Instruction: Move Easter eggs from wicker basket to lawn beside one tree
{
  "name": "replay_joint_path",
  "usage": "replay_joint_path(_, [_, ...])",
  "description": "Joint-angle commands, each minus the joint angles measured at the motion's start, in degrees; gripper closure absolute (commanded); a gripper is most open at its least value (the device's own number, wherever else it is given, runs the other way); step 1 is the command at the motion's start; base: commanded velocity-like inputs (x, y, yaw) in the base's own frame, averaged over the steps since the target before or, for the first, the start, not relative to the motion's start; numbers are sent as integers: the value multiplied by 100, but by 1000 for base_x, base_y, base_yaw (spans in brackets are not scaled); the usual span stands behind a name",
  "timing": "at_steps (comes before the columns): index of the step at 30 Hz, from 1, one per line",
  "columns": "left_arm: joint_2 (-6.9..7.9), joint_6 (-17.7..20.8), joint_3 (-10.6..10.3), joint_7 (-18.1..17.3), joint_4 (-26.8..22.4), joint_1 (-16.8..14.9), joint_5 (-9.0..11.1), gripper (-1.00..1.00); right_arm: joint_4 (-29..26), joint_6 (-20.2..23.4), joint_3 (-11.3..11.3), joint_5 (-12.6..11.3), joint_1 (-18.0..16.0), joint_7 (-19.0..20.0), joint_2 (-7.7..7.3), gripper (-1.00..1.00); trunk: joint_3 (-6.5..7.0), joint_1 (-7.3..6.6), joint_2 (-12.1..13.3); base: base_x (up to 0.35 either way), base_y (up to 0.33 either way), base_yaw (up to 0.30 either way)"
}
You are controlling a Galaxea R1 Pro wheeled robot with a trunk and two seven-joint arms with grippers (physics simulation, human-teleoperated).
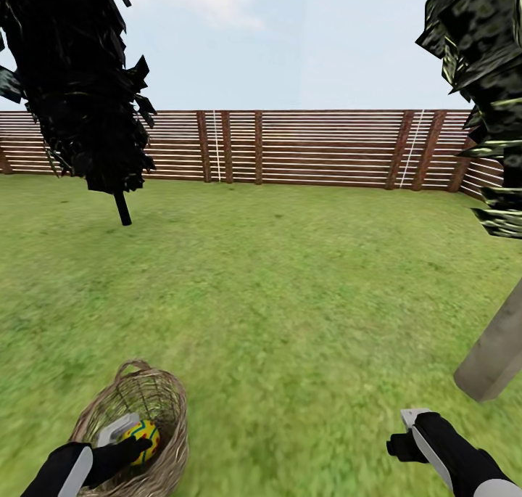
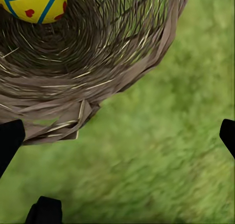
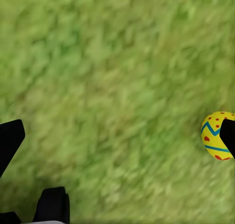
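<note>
Down at the wicker basket (image 1: 138, 417), an Easter egg (image 1: 142, 433) lies inside just ahead of the left gripper (image 1: 134, 446), the nearer arm, jaws apart; another egg (image 3: 217, 136) seemingly rests on the lawn (image 1: 290, 301) by the spread-jawed right gripper (image 1: 400, 442).

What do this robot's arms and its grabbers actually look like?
Both arms are black, with pale grey-white panels near the wrists. The left gripper and right gripper are dark and blocky; in the wrist views their fingers show as plain black slabs. No cables or markings visible.
</note>
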Motion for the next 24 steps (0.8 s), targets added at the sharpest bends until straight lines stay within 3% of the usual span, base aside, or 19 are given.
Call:
replay_joint_path(1, [-9, 34, 23, -26, -6, -3, -4, -100, -8, 23, 36, -25, -4, -6, -8, -100, -6, 0, -3, 2, 0, 0])
replay_joint_path(4, [-18, 34, 26, -33, -8, -3, -3, -100, 30, 23, 38, -25, -4, -6, -8, -100, -6, 0, -3, -9, 0, 0])
replay_joint_path(13, [-30, 34, 20, -38, -8, -3, -10, -100, 80, 15, 47, -25, -4, -6, -8, -100, -6, 0, -3, 269, 0, 0])
replay_joint_path(24, [-27, 34, 20, -40, -9, -3, 24, -100, 80, 14, 47, -19, -4, -6, 0, -100, -6, 0, -3, 24, 0, 0])
